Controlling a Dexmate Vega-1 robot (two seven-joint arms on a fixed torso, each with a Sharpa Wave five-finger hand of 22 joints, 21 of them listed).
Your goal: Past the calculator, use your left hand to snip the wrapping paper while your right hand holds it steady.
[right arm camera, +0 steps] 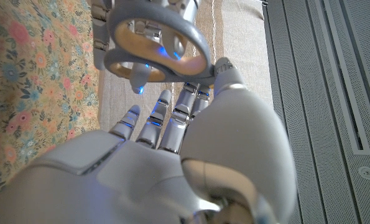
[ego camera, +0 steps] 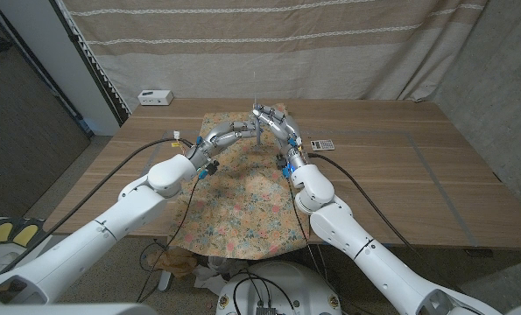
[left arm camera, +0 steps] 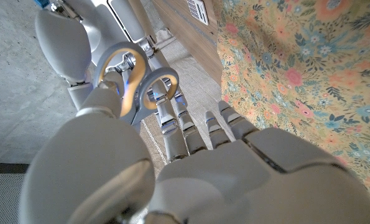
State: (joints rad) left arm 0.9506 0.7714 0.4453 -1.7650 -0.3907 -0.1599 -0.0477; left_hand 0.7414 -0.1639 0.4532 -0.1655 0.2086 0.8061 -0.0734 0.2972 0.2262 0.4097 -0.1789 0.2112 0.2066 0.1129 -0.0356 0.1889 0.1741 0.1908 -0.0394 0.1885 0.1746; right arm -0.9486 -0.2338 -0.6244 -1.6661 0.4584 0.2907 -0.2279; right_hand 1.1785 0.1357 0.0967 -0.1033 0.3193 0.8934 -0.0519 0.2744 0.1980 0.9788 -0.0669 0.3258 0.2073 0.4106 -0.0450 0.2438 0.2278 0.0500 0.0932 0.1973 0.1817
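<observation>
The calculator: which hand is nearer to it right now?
Right. The right hand is raised just left of the calculator; the left hand sits farther left, over the wrapping paper.

grey-handled metal scissors (ego camera: 256,122): 1 | floral wrapping paper sheet (ego camera: 242,197): 1 | small grey calculator (ego camera: 322,144): 1 | white box (ego camera: 155,97): 1

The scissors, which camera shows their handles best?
The right wrist view: the scissors show both grey handle loops large and close, with fingers through them. The left wrist view also shows the loops, smaller and partly hidden. In the head view the scissors are tiny between the hands.
</observation>
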